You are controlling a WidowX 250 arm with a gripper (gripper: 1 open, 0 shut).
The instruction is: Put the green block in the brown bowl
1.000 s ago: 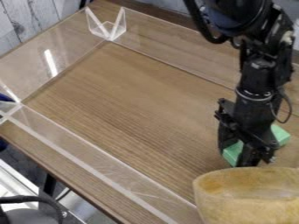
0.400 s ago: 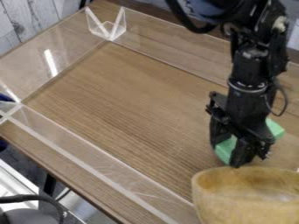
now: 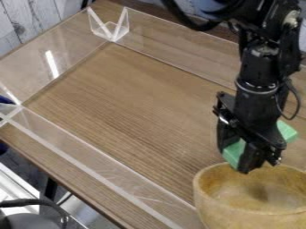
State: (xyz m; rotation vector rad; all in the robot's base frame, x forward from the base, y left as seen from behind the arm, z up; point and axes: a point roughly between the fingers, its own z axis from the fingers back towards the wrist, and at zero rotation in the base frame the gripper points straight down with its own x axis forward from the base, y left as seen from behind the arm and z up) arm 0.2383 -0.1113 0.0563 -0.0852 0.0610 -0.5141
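On the wooden table (image 3: 120, 98) the gripper (image 3: 251, 159), fingers clenched on the green block (image 3: 284, 133), has risen and come beside the bowl (image 3: 257, 199); the drop seems close.

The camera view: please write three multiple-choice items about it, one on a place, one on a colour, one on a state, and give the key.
1. Where is the brown bowl?
A. bottom right corner
B. top left corner
C. middle of the table

2. What colour is the block in the gripper?
A. red
B. green
C. blue

3. What is the state of the gripper?
A. open and empty
B. shut on the block
C. out of view

Key: 1 A, the bowl's rim fills the bottom right corner. 2 B, bright green shows between and beside the black fingers. 3 B, the fingers are clamped on the block, which is held off the table.
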